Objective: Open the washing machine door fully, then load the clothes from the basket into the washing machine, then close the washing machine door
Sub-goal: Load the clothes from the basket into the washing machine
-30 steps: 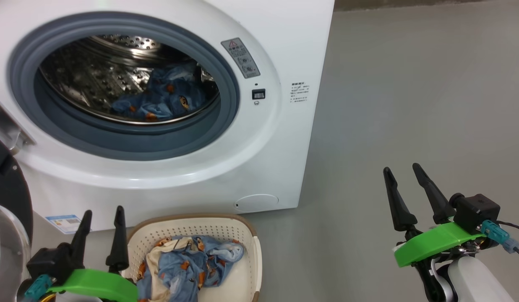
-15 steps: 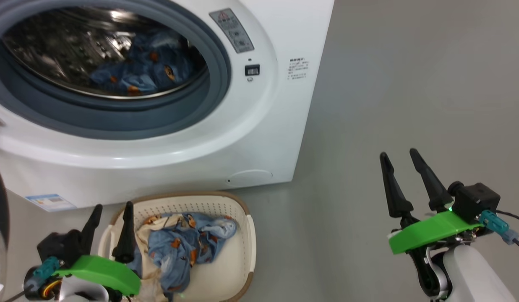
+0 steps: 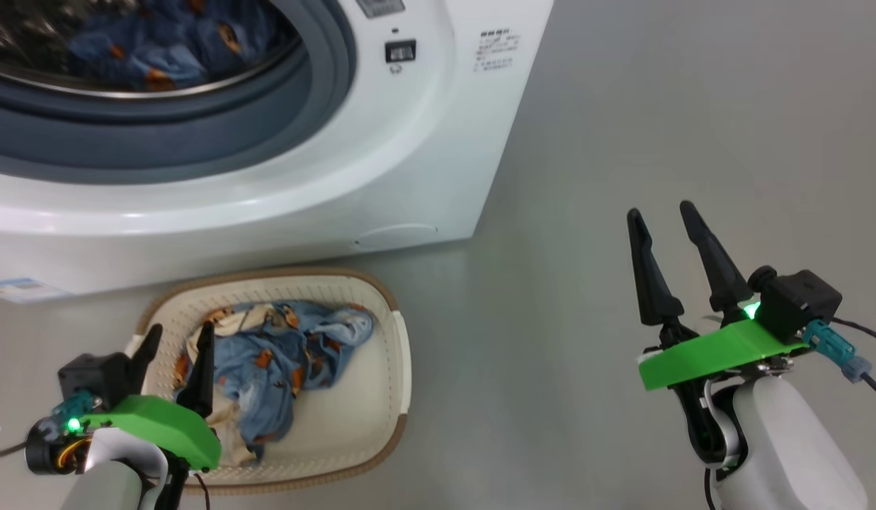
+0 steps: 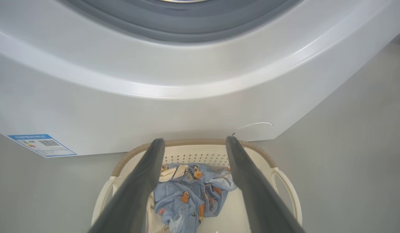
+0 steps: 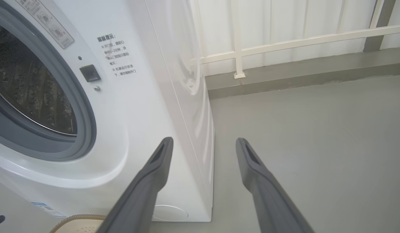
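Partway through loading. Inside the open washing machine (image 3: 409,177), some blue printed clothes (image 3: 147,42) already in the drum; more left heaped in the basket (image 3: 402,354) on the floor just in front; closing the door yet to come. Left gripper (image 3: 182,326) over the basket, fingers apart, empty; right gripper (image 3: 658,207) well off to the side, fingers apart, empty. Since a second ago, view tipped downward: less drum, more basket, left gripper nearer the heap.

My left gripper (image 3: 180,330) is low on the left, fingers (image 4: 135,194) spread, pointing up, nothing between them. My right gripper (image 3: 658,211) is out on the right, also spread and empty, with the pale right forearm (image 3: 785,453) below it.
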You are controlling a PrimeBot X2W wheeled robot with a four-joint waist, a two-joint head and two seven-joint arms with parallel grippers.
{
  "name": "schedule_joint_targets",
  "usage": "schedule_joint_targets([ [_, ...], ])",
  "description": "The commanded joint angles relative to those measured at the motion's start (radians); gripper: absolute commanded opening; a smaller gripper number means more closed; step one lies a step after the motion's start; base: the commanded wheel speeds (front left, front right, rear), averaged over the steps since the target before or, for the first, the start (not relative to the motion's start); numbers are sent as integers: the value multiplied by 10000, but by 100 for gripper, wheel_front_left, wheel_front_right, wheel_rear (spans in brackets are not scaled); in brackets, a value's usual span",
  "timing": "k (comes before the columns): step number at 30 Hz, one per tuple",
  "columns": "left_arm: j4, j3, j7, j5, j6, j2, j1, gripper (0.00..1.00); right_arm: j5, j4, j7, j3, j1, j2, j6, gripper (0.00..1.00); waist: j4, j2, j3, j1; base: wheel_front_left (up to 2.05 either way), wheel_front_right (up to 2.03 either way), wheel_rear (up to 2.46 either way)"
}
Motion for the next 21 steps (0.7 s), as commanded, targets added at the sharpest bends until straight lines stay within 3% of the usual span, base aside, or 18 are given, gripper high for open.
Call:
schedule_joint_targets([
  [1,71,175,36,-57,-80,378,-274,100,-139,-286,-80,217,-195,43,46,100,-231,-1,645,-2,0,0,0],
  [21,3186,-2217,937,-998,-146,1050,-2543,100,-160,-787,-80,621,-1311,156,46,100,-631,-1,3351,-2,0,0,0],
])
